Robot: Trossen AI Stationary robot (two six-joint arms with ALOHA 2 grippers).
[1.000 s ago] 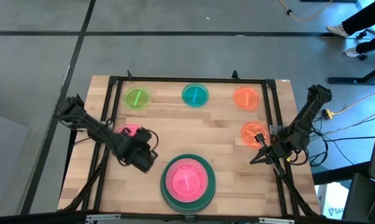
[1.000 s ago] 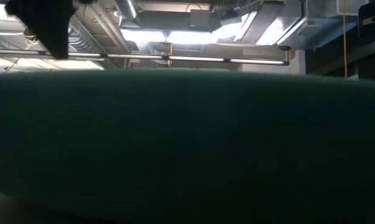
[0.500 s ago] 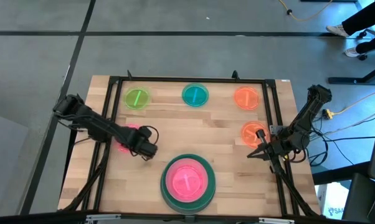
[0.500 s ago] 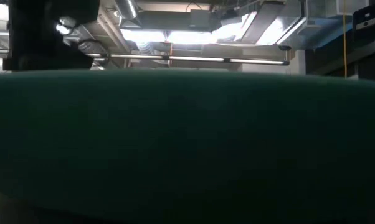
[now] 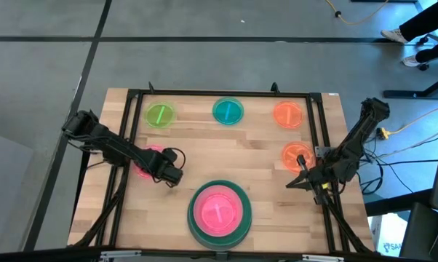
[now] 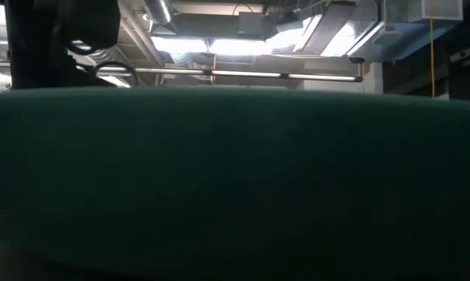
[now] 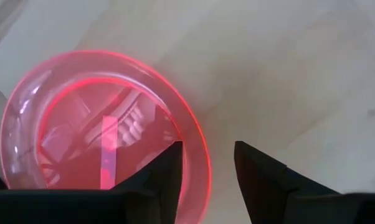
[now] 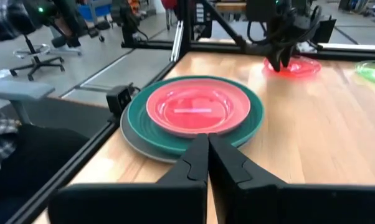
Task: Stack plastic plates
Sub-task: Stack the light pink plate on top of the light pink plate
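Observation:
A small translucent pink plate lies flat on the table's left part and also shows in the high view. My left gripper is open over the plate's right rim, one finger above the inside and one outside. A large pink plate lies on a dark green plate, which lies on a grey one, at the near middle. Small lime green, teal and two orange plates lie flat farther back. My right gripper is shut and empty at the right. My left gripper comes at the small pink plate from above, its fingers standing on either side of the plate's rim. The plate lies flat on the table. I cannot tell whether the fingers touch the rim.
A black metal frame runs around the table's edges. The dark green plate's rim fills the low view. Bare wood lies between the stack and the far row of plates. A person's feet show on the floor at the far right.
My left gripper has gone down and a little toward the table's far edge, onto the small pink plate's right rim, and now stands lower over it. The plates have stayed in place.

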